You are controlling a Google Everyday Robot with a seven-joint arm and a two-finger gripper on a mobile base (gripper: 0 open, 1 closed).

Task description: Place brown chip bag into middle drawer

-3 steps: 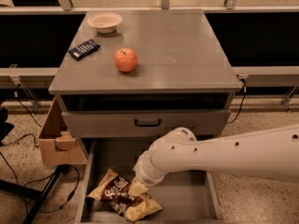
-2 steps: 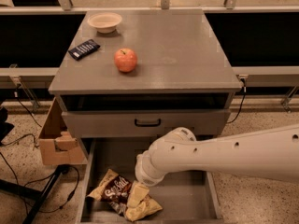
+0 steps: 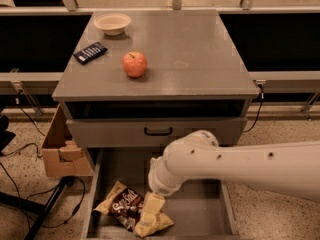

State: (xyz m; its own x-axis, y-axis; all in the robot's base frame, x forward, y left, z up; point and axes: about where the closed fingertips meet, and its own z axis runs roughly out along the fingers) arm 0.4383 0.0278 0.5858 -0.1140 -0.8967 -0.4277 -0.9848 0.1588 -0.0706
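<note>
The brown chip bag (image 3: 121,205) lies on the floor of the pulled-out middle drawer (image 3: 200,219), at its front left. It is dark brown with white script and tan edges. My gripper (image 3: 151,210) reaches down into the drawer from the right on a thick white arm (image 3: 240,166). It sits over the bag's right end, touching or just above it. The gripper hides part of the bag's right end.
On the cabinet top (image 3: 200,49) are a red apple (image 3: 134,64), a small dark blue packet (image 3: 90,52) and a white bowl (image 3: 112,23). A closed drawer front with a black handle (image 3: 158,131) sits above. A cardboard box (image 3: 62,151) and cables lie at left.
The gripper has risen slightly higher over the bag's right end. The bag stays on the drawer floor. Nothing else has moved.
</note>
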